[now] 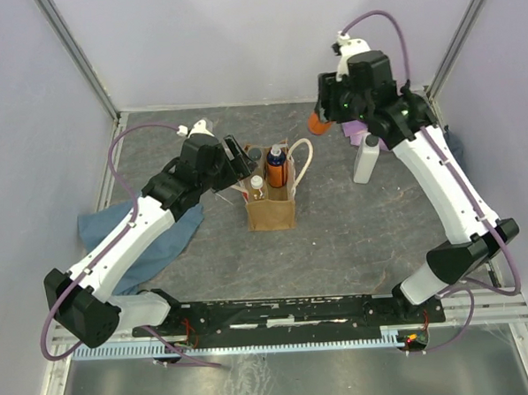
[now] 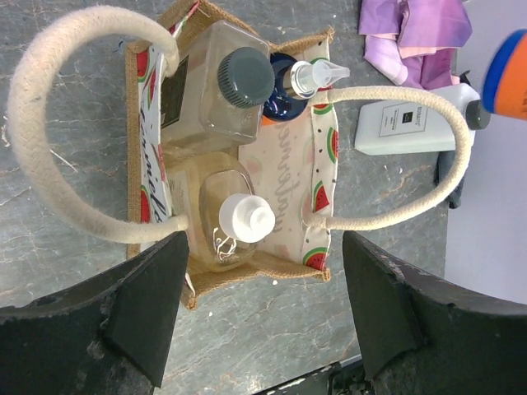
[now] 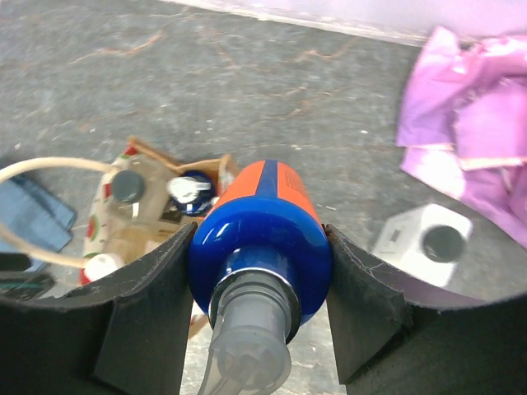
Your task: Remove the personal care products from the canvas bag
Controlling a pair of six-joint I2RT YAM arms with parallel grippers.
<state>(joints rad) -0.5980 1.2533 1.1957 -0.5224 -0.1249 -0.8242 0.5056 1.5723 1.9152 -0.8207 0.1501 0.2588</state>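
Just left of the canvas bag [image 1: 271,213], the left gripper [image 1: 236,164] hovers with fingers spread wide, a grey-capped clear bottle [image 2: 210,90] and two others standing inside the bag. Right of the bag, the right gripper [image 3: 257,247] is clamped on an orange blue-capped bottle [image 3: 276,193] held aloft. Farther right, a white bottle [image 1: 366,159] stands on the table [image 1: 355,237].

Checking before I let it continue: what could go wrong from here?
The right end effector grips the orange bottle with a blue top aloft; set down carelessly, it may topple the white rectangular bottle standing nearby.
The left end effector hovers open over the tan canvas bag; it could snag a cream rope handle and lift the bag.
The three bottles inside sit with free room beside them; pulling one may tip the bag.
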